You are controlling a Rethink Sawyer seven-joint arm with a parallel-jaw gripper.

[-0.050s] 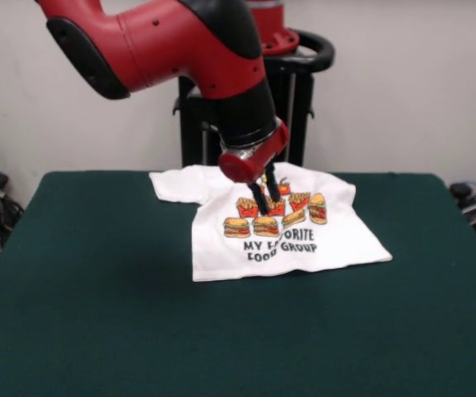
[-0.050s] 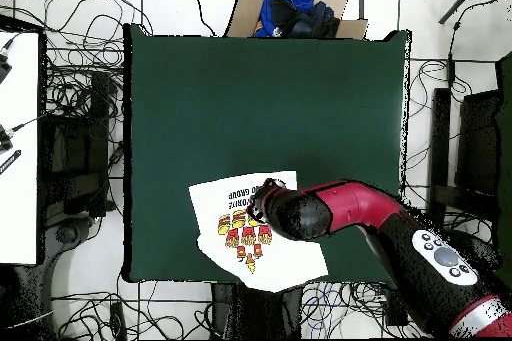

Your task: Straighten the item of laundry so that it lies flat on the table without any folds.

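Entry: smoothing step, T-shirt (image 1: 283,236) nearly flat on table (image 1: 97,289).
My gripper (image 1: 265,201) hovers over the print, fingers close-set; grasp unclear. Next I'd drag creases outward.

- The white T-shirt (image 1: 283,223) has black words printed on its front, under the pictures of burgers and fries.
- In the front view the top line reads "MY F", then a fold in the cloth just below the gripper (image 1: 265,198) hides some letters, then "ORITE".
- The bottom line reads "FOOD", partly creased by the same fold, and then "GROUP".
- In the overhead view the words show upside down on the shirt, beside the gripper, small but still partly readable.
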